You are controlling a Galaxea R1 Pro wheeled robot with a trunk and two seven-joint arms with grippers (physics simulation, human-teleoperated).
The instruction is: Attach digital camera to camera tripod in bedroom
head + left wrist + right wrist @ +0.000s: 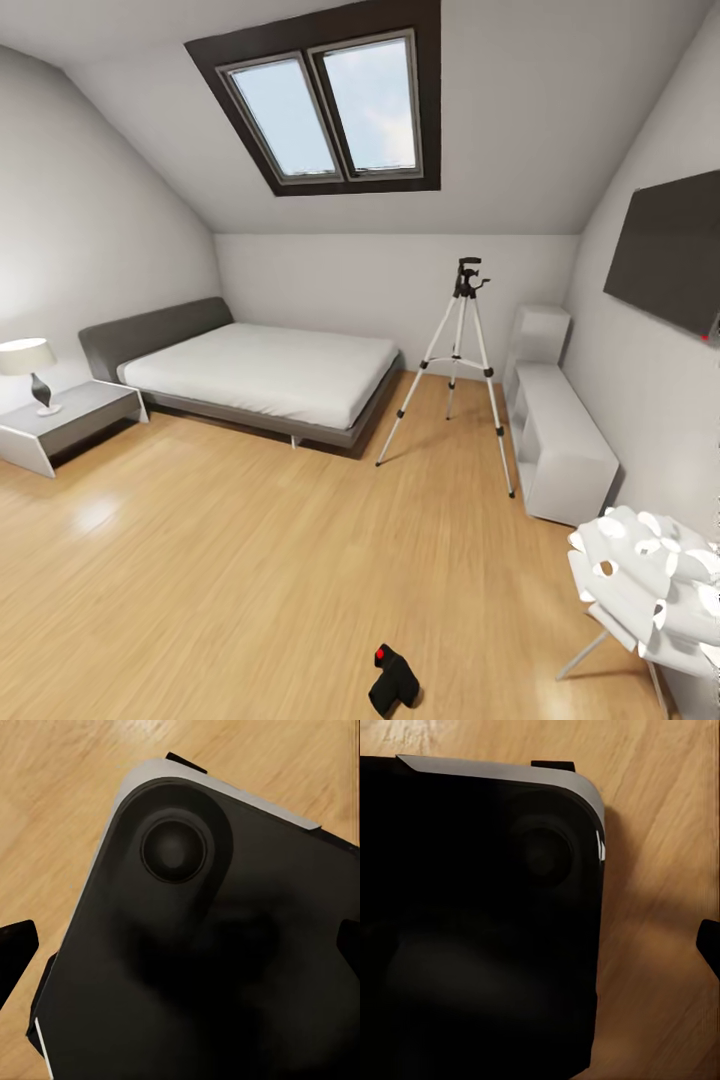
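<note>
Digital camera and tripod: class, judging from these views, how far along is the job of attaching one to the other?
Done: nothing yet. The digital camera lies on the wood floor, apart from the camera tripod, which stands by the far wall with its head bare. In hand: nothing visibly; both wrist views look down over the robot's dark base and the floor. Left: pick up the camera, carry it over, mount it.

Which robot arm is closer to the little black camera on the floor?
Cannot tell. The camera lies on the floor just ahead, near the middle. Both wrist views look down on the robot's dark base and the floor.
</note>
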